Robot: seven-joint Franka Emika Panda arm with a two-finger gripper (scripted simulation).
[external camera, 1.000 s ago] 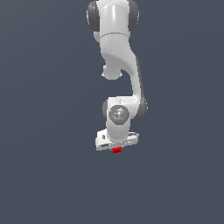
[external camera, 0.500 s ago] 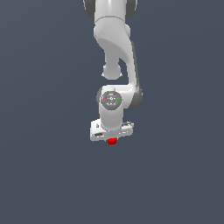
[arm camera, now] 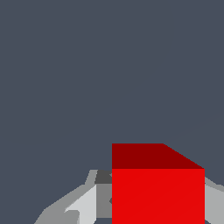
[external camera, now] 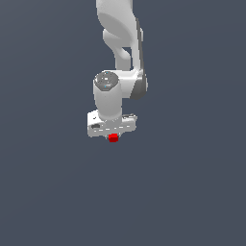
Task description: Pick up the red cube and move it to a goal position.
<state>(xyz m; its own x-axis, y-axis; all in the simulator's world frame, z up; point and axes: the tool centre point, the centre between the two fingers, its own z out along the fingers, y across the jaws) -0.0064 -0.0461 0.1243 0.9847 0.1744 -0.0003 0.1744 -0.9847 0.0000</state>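
Now the white gripper holds the red cube tight between its fingers, and the little cube sticks out just under the white hand. Since a moment ago, the arm has swung over toward the exterior view's left and moved up, carrying the cube with it. Up close, the cube sits snug in the grip.
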